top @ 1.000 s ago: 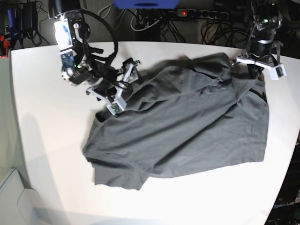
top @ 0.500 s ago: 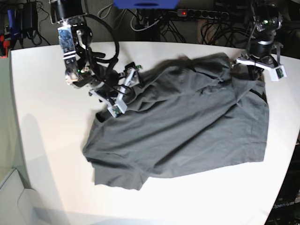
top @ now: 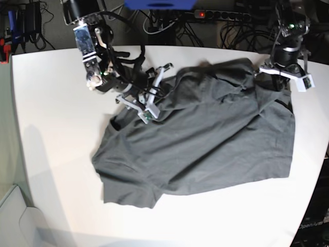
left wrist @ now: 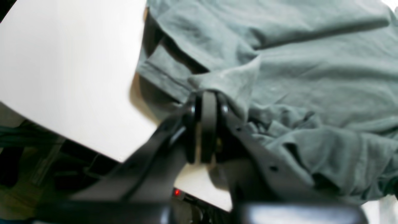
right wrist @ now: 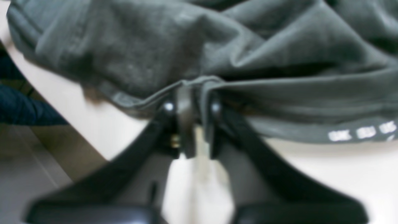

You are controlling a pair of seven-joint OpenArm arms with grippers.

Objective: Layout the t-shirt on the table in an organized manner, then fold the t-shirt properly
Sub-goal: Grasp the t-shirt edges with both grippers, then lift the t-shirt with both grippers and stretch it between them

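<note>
The dark grey t-shirt (top: pixel 205 139) lies spread and creased on the white table (top: pixel 51 128). In the base view my right gripper (top: pixel 157 95) is at the shirt's upper left edge. The right wrist view shows that gripper (right wrist: pixel 194 90) shut on a folded hem of the t-shirt (right wrist: pixel 217 46), just above the tabletop. My left gripper (top: pixel 275 80) is at the shirt's far right corner. Up close, this gripper (left wrist: pixel 206 96) is shut on a bunched fold of the t-shirt (left wrist: pixel 311 62), near the table's edge (left wrist: pixel 93 137).
Behind the table's far edge runs a power strip (top: pixel 200 14) with a red light, among tangled cables. A blue object (top: pixel 159 4) sits at the top centre. A pale box (top: pixel 15 216) stands off the table's lower left corner.
My right arm has swung to the right onto the shirt's upper left edge and its gripper has shut on the hem. The left arm has stayed put.
</note>
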